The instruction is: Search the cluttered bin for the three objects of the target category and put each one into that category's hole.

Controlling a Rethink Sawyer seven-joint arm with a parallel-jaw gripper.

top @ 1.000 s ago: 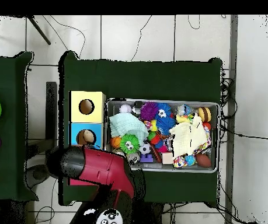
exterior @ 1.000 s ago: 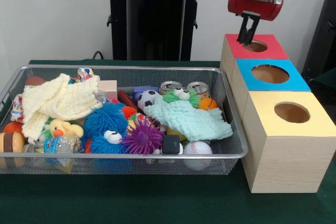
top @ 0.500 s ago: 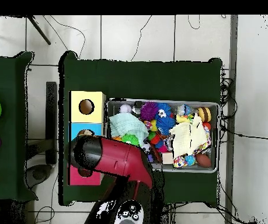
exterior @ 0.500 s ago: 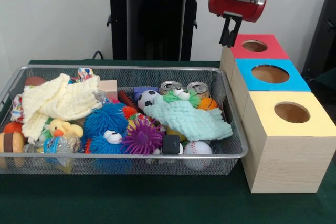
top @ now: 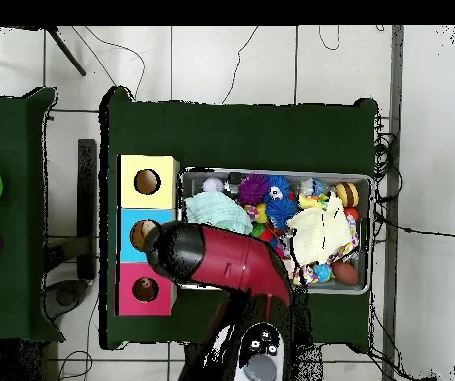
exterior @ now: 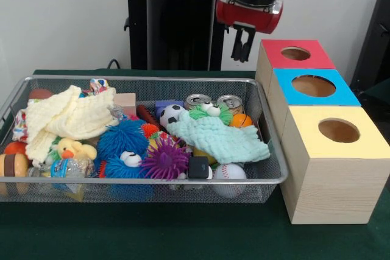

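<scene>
A red and black robot arm hung down with its claw point(exterior: 242, 45) in the air, above the far right corner of a wire mesh bin point(exterior: 268, 150) and just left of a red-topped wooden box point(exterior: 297, 54). The claw's two dark fingers point(exterior: 236, 44) pointed straight down and sat close together, nearly shut, with nothing between them and nothing touching them.

Three wooden boxes stood in a row against the bin's right side on a green-covered counter point(exterior: 183, 235): the red-topped one farthest back, a blue-topped box point(exterior: 314, 86) in the middle, and a yellow-topped box point(exterior: 337, 132) nearest. Each had a round hole in its lid.

The bin was crowded. A pale yellow cloth point(exterior: 67, 117) lay at the left, and a mint green cloth point(exterior: 219, 138) at the right. Between them sat a blue fuzzy toy point(exterior: 124, 141) and a purple spiky ball point(exterior: 164, 158). Two cans point(exterior: 213, 101) stood near the back, beside a small soccer ball point(exterior: 171, 114). A baseball point(exterior: 229, 172) rested against the front wall.

From overhead, the arm point(top: 226, 263) covered the bin's corner nearest the boxes.
</scene>
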